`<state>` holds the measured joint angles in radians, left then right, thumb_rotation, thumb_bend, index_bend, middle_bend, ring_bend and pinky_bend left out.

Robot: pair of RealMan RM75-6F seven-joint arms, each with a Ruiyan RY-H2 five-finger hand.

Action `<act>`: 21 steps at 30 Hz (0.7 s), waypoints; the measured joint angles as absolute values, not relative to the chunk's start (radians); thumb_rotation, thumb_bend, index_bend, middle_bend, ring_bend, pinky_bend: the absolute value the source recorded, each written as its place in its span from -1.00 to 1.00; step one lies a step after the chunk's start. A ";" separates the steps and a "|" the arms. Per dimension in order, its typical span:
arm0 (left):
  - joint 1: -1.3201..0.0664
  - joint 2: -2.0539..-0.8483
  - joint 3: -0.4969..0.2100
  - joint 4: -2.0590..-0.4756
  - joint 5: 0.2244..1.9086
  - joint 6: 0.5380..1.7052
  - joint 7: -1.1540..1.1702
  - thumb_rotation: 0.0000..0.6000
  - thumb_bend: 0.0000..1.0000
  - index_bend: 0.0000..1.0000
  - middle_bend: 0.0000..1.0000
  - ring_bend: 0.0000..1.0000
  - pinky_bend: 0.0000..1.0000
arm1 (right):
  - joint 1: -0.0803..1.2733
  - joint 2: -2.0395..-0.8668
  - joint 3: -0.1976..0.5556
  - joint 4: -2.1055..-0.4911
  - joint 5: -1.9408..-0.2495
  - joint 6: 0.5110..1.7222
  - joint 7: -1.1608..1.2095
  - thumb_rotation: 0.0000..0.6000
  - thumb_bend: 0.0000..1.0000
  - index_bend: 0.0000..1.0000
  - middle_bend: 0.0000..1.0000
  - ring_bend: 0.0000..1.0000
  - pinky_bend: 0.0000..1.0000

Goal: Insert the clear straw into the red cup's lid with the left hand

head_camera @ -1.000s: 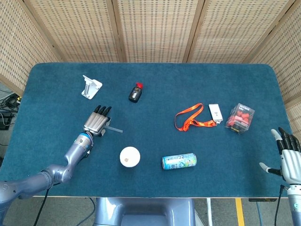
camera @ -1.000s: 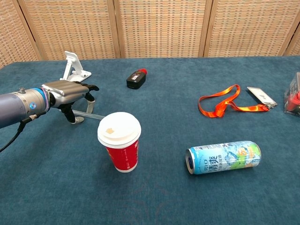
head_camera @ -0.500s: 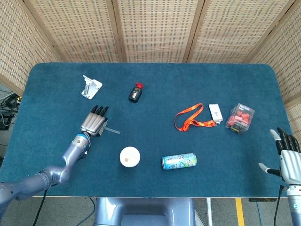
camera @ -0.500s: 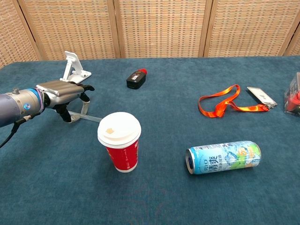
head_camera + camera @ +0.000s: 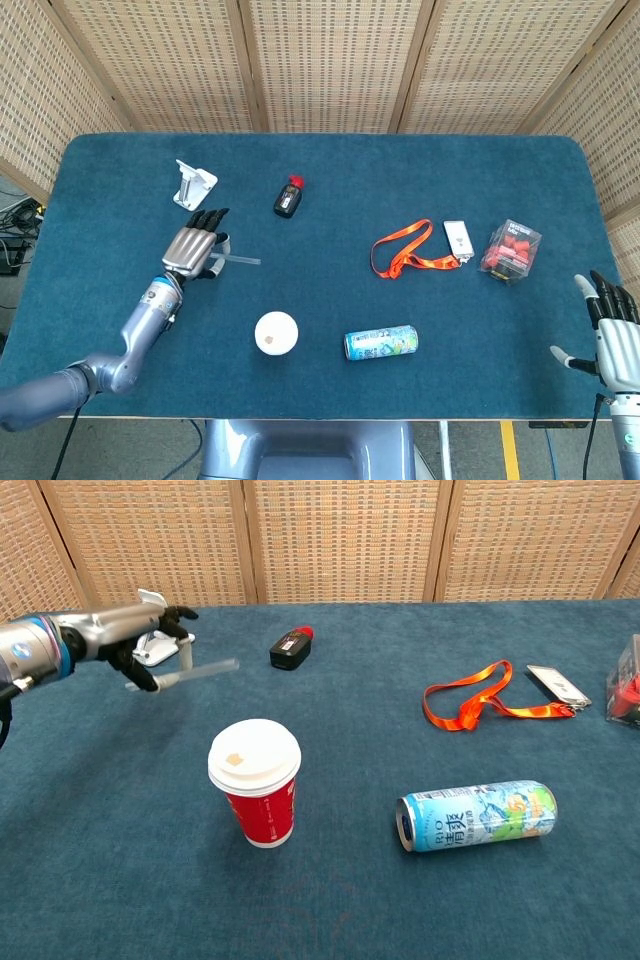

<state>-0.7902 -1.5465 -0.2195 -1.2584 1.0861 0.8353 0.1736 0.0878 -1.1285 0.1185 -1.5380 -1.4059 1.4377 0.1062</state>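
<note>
The red cup (image 5: pixel 259 805) stands upright near the table's front, capped by a white lid (image 5: pixel 276 331) (image 5: pixel 254 751). My left hand (image 5: pixel 192 248) (image 5: pixel 135 635) is raised above the table, back and left of the cup, and pinches the clear straw (image 5: pixel 238 260) (image 5: pixel 203 669). The straw lies roughly level, its free end pointing right. My right hand (image 5: pixel 612 330) hangs at the table's front right corner with fingers spread and nothing in it; the chest view does not show it.
A white stand (image 5: pixel 192 184) and a small black bottle with a red cap (image 5: pixel 288 196) lie at the back left. An orange lanyard (image 5: pixel 405 254) with a card, a clear box of red pieces (image 5: pixel 510 250) and a drink can (image 5: pixel 381 342) on its side occupy the right half.
My left hand has lifted off the table with the straw in its grip, moving up and toward the back left. The cup and my right hand have stayed put.
</note>
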 measured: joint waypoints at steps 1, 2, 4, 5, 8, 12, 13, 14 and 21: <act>-0.785 -1.532 -0.228 -1.283 1.090 0.838 0.142 1.00 -0.10 0.07 -1.00 -1.00 -1.00 | 0.088 -1.129 0.118 -1.538 -1.406 1.438 0.105 1.00 -0.87 -0.93 -1.00 -1.00 -1.00; -0.778 -1.513 -0.239 -1.317 1.095 0.840 0.096 1.00 -0.10 0.07 -1.00 -1.00 -1.00 | 0.088 -1.129 0.118 -1.539 -1.406 1.439 0.104 1.00 -0.87 -0.93 -1.00 -1.00 -1.00; -0.767 -1.483 -0.255 -1.370 1.103 0.837 0.020 1.00 -0.10 0.07 -1.00 -1.00 -1.00 | 0.087 -1.128 0.118 -1.540 -1.407 1.440 0.103 1.00 -0.87 -0.93 -1.00 -1.00 -1.00; -0.760 -1.462 -0.266 -1.406 1.108 0.831 -0.037 1.00 -0.10 0.07 -1.00 -1.00 -1.00 | 0.087 -1.128 0.118 -1.541 -1.408 1.440 0.102 1.00 -0.87 -0.93 -1.00 -1.00 -1.00; -0.742 -1.412 -0.292 -1.494 1.130 0.808 -0.197 1.00 -0.10 0.09 -1.00 -1.00 -1.00 | 0.087 -1.128 0.116 -1.544 -1.413 1.443 0.095 1.00 -0.87 -0.93 -1.00 -1.00 -1.00; -0.715 -1.355 -0.321 -1.592 1.195 0.787 -0.425 1.00 -0.10 0.11 -1.00 -1.00 -1.00 | 0.088 -1.129 0.113 -1.547 -1.416 1.442 0.089 1.00 -0.87 -0.93 -1.00 -1.00 -1.00; -0.709 -1.344 -0.326 -1.612 1.218 0.786 -0.476 1.00 -0.10 0.11 -1.00 -1.00 -1.00 | 0.087 -1.129 0.113 -1.548 -1.416 1.443 0.088 1.00 -0.87 -0.93 -1.00 -1.00 -1.00; -0.701 -1.331 -0.331 -1.637 1.252 0.787 -0.542 1.00 -0.10 0.11 -1.00 -1.00 -1.00 | 0.087 -1.129 0.113 -1.548 -1.416 1.443 0.088 1.00 -0.87 -0.93 -1.00 -1.00 -1.00; -0.676 -1.268 -0.331 -1.731 1.463 0.810 -0.879 1.00 -0.10 0.11 -1.00 -1.00 -1.00 | 0.086 -1.126 0.113 -1.552 -1.420 1.448 0.088 1.00 -0.87 -0.93 -1.00 -1.00 -1.00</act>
<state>-0.6763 -1.2679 -0.3308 -1.7308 1.4635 0.8095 -0.8793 0.0858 -1.1262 0.1127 -1.5522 -1.4200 1.4479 0.0879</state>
